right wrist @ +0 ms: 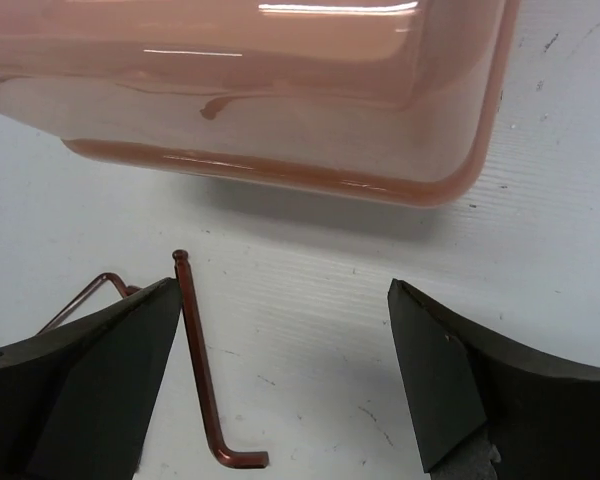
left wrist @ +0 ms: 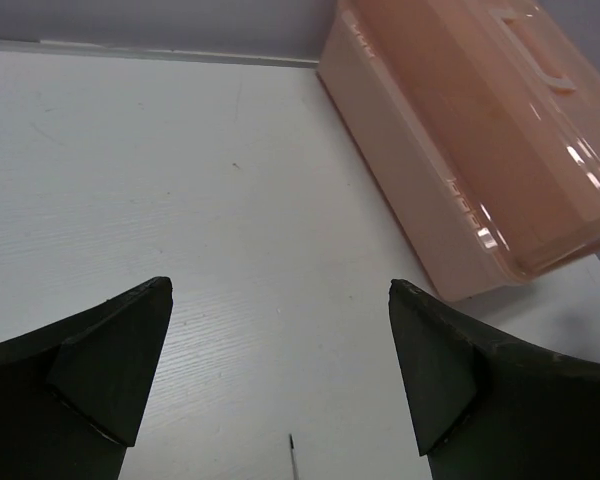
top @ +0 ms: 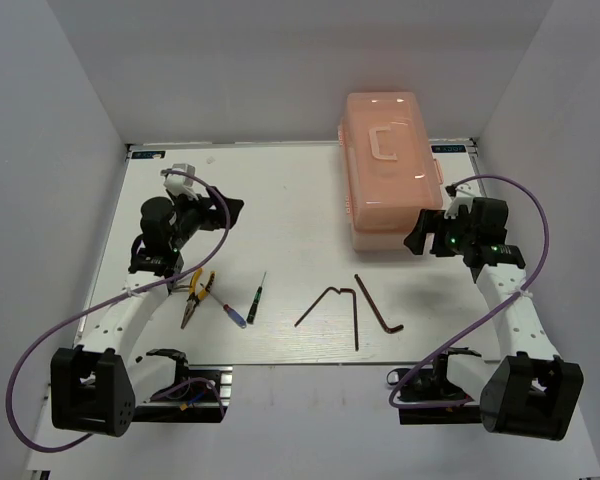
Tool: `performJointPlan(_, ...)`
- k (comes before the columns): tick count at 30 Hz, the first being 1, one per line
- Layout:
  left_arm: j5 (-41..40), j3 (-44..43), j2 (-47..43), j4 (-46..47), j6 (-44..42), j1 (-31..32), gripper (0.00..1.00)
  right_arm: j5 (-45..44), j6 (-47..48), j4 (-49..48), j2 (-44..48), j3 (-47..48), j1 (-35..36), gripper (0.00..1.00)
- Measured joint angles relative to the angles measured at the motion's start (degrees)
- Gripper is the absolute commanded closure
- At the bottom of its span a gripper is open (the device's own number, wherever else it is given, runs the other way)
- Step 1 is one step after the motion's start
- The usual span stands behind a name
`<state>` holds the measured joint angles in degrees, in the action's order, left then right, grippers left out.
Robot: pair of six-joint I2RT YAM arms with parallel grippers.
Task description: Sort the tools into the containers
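The salmon-pink toolbox (top: 390,160) stands closed at the back right, handle on its lid. On the table's front lie pliers with yellow and orange on the handles (top: 197,290), a blue-handled screwdriver (top: 236,313), a green-handled screwdriver (top: 257,298) and two dark L-shaped hex keys (top: 330,300) (top: 378,305). My left gripper (top: 228,212) is open and empty above the table, behind the pliers. My right gripper (top: 420,230) is open and empty at the toolbox's near right corner. In the right wrist view the gripper (right wrist: 284,285) hovers over a hex key (right wrist: 200,370) and the toolbox (right wrist: 280,90).
In the left wrist view the open gripper (left wrist: 280,285) looks over bare white table toward the toolbox (left wrist: 480,150); a screwdriver tip (left wrist: 294,455) shows at the bottom edge. White walls enclose the table on three sides. A purple cable loops from each arm.
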<state>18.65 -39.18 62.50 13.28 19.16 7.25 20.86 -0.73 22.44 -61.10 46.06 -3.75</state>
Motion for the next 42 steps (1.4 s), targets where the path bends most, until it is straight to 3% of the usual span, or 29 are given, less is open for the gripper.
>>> performJointPlan(6,4.52,-0.11,1.01,1.75,0.85,0.00,0.04,1.03,2.12,0.42,0.57,-0.02,-0.74,0.10)
performJointPlan(9,7.06,-0.79,2.73,2.10,1.49,0.00,0.11,5.44,7.45,2.60,2.84,-0.02,-1.11,0.10)
performJointPlan(10,7.85,-1.05,3.37,2.21,1.53,0.00,0.18,7.37,9.51,3.72,4.02,0.00,-1.25,0.10)
performJointPlan(12,9.35,-1.36,4.26,2.23,2.10,0.00,0.27,11.21,13.84,7.02,6.27,0.61,-1.29,0.23)
performJointPlan(13,10.19,-1.53,4.70,2.36,2.25,0.00,0.39,12.76,15.41,8.76,6.71,1.49,-1.27,0.39)
performJointPlan(15,11.61,-2.10,5.88,2.58,2.75,0.00,0.53,15.15,18.10,11.82,6.62,4.42,-1.07,0.61)
performJointPlan(16,12.41,-2.47,6.62,2.82,2.97,0.00,0.68,15.93,18.78,13.29,6.25,6.32,-1.07,0.70)
performJointPlan(17,13.25,-2.84,7.45,3.10,3.08,0.00,0.77,16.74,19.10,14.67,5.77,8.79,-1.05,0.83)
performJointPlan(20,15.34,-3.69,9.79,3.82,3.98,0.04,1.00,18.88,18.47,16.06,2.82,17.92,-0.87,0.85)
performJointPlan(21,15.98,-4.07,10.64,3.93,4.31,0.11,1.00,19.65,17.64,15.85,1.57,20.68,-0.68,0.85)
performJointPlan(23,17.07,-4.83,12.46,3.93,4.46,0.22,0.98,20.59,15.13,14.51,-1.51,25.88,-0.26,0.73)
performJointPlan(24,17.49,-5.05,13.09,3.91,4.50,0.26,0.93,21.00,13.31,13.70,-3.58,28.41,-0.11,0.71)
performJointPlan(25,17.84,-5.18,13.60,3.89,4.57,0.37,0.84,21.24,11.43,12.15,-6.05,30.69,0.24,0.67)
performJointPlan(26,18.16,-5.27,13.94,3.87,4.63,0.46,0.62,21.18,9.05,10.67,-8.76,32.94,0.66,0.60)
performJointPlan(27,18.49,-5.46,14.34,3.85,4.61,0.57,0.50,21.03,6.54,9.16,-11.39,34.82,1.05,0.48)
performJointPlan(30,19.74,-6.82,15.91,3.80,4.94,1.11,0.26,19.50,-1.11,5.66,-21.77,42.16,2.49,0.42)
performJointPlan(36,21.27,-9.73,18.53,3.48,4.81,2.36,0.21,13.14,-12.59,4.00,-43.56,61.40,7.39,0.42)
performJointPlan(42,21.66,-10.54,20.72,3.10,4.15,3.63,0.21,4.83,-17.00,4.48,-50.45,65.51,11.23,0.45)
